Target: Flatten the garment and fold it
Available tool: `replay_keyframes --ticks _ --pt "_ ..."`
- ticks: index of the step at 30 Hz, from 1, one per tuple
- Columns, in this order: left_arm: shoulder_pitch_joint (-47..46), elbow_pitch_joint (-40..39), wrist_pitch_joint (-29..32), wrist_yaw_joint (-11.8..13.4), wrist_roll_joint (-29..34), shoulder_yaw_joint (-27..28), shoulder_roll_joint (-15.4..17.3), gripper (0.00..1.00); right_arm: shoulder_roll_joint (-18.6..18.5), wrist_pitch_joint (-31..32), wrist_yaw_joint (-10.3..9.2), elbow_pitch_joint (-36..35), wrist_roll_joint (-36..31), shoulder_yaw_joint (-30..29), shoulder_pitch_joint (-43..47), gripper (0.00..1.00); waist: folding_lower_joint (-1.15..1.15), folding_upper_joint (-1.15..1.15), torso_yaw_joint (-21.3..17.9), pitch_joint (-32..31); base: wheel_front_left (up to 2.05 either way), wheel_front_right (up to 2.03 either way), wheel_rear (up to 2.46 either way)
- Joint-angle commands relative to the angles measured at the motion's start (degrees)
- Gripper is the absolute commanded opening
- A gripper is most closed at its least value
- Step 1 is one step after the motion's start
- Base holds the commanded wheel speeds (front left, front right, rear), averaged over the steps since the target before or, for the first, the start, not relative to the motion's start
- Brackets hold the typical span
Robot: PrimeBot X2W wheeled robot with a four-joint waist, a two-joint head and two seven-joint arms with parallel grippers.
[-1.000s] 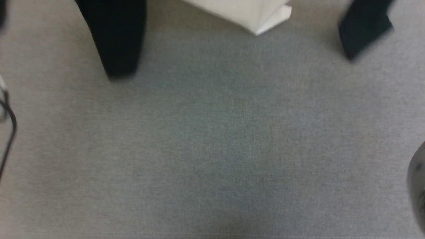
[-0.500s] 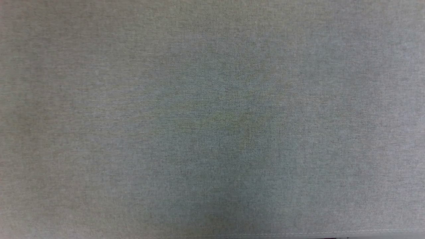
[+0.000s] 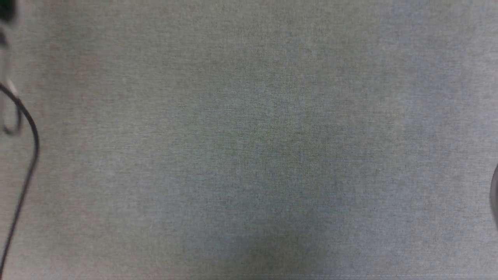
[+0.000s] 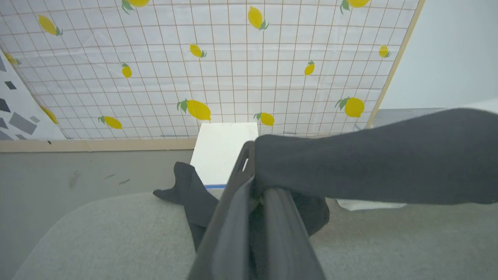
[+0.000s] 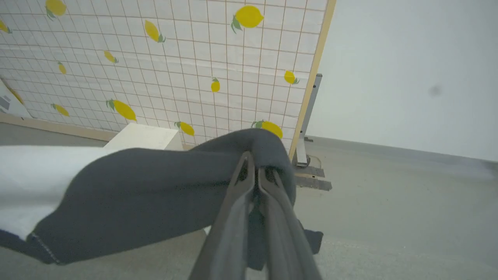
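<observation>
Over the grey cloth-topped table (image 4: pixel 97 241), near its far edge, both grippers are up off the surface with fingers pointing roughly level at the backdrop.

Left gripper (image 4: pixel 253 175): jaws fully closed, pinching black fabric of the garment (image 4: pixel 369 155). From that pinch the black sleeve/shoulder runs off taut to the view's right, and a black flap hangs under the fingers toward the table's far-left rounded corner.

Right gripper (image 5: pixel 255 165): jaws also fully closed, black fabric draped over the fingertips. From there the cloth runs to the view's left, black first, then the white body. A stitched black hem shows at the lower left.

So the garment is lifted and held at two points, one per gripper, spread between them.

Markings: no legible text. White box (image 4: pixel 223 151) has a thin blue stripe on its lower edge. Backdrop screen (image 4: pixel 233 70) is a white grid with a yellow lemon print and a wooden frame. A second panel (image 4: pixel 15 116) carries grey geometric shapes.

Count: 1 garment, 1 box, 2 grippers, 2 panels.

Head view: grey table weave, with a black cable (image 3: pixel 29 155) looping at the left edge.
</observation>
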Motion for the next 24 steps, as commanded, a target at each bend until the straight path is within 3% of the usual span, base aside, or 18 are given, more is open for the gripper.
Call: replay_keyframes --ticks 1,6,9,16,24 --pt "2.9 -0.4 0.4 -0.6 -1.2 -0.3 0.9 0.00 -1.1 1.1 -0.12 -1.3 1.9 0.7 3.9 0.00 -0.01 0.00 0.8 -2.5 0.00 0.00 0.00" --pt "16.0 -4.9 1.4 -1.3 -4.0 -2.6 1.1 0.00 -4.5 6.2 -0.12 -11.6 8.7 1.3 22.7 0.00 -0.01 0.00 2.2 -8.5 0.00 0.00 0.00" --pt "24.3 -9.0 2.3 -0.7 -6.0 -3.7 1.5 0.00 -4.6 9.1 -0.12 -19.5 10.8 -0.8 33.8 0.00 -0.01 0.00 2.6 -11.6 0.00 0.00 0.00" --pt "42.5 -19.3 4.8 3.4 -9.7 -5.3 4.5 0.00 1.6 13.7 -0.12 -35.3 11.3 -8.7 55.7 0.00 -0.01 0.00 2.5 -16.8 0.00 0.00 0.00" --pt "55.5 -27.3 6.5 8.9 -12.2 -6.2 6.8 0.00 6.1 14.9 -0.12 -42.9 10.7 -14.8 69.7 0.00 -0.01 0.00 3.1 -21.1 0.00 0.00 0.00"
